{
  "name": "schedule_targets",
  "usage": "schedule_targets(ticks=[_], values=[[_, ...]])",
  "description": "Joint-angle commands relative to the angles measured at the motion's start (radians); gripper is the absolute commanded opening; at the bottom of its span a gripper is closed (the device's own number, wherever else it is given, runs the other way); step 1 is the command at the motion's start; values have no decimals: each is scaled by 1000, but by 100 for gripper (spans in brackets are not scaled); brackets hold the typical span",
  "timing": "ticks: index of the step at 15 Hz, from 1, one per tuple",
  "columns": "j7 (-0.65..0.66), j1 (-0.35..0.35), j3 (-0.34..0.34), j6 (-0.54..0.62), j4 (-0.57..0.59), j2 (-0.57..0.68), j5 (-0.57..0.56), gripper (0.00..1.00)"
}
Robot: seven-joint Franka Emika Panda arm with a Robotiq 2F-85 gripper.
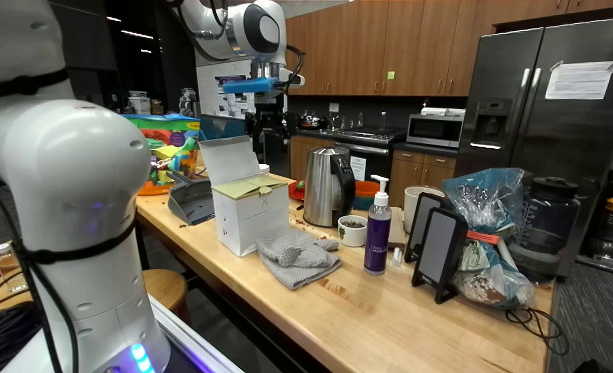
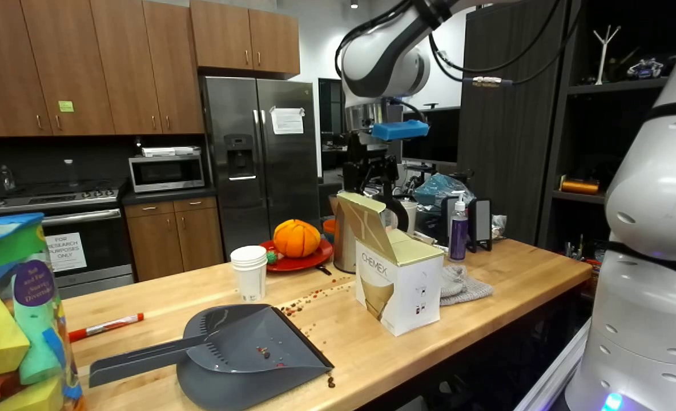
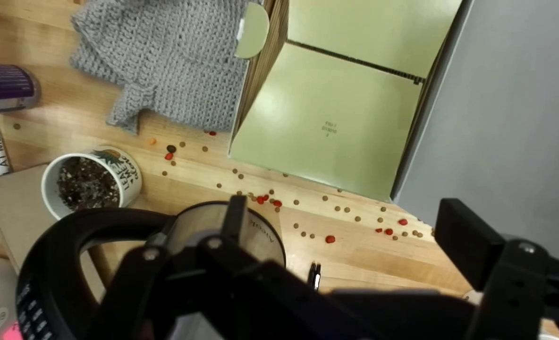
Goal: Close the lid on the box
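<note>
- Evidently, the lid (image 1: 228,159) stands raised along one top edge of the box (image 1: 253,218), tipped slightly back from the opening — closure not achieved.
- Box upright on the surface (image 1: 332,318); inner flaps (image 3: 326,111) folded in across its mouth.
- Governing axis: the hinge line. In the wrist view it slants toward the lower edge and, if extended, would pass between the fingers (image 3: 466,238).
- Fingers: spread wide, holding nothing; located above, off the lid's near end, on the side where the kettle (image 1: 321,186) stands.
- In the wrist view one finger overlaps the lid's lower edge; whether it touches cannot be told.
- Judgement: the push belongs on the lid's outer face — so the fingers should round that end, then sweep over the opening.
- Risk: sweeping early could catch the lid's edge or knock the kettle.
</note>
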Motion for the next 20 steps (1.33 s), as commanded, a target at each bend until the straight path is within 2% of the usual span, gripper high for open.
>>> schedule_targets(ticks=[1, 9, 14, 20], values=[[29, 11, -1, -4, 0, -18, -22, 100], [113, 8, 32, 52, -31, -136, -103, 100], [172, 12, 74, 46, -38, -216, -155, 100], [211, 30, 133, 48, -45, -261, -167, 100]])
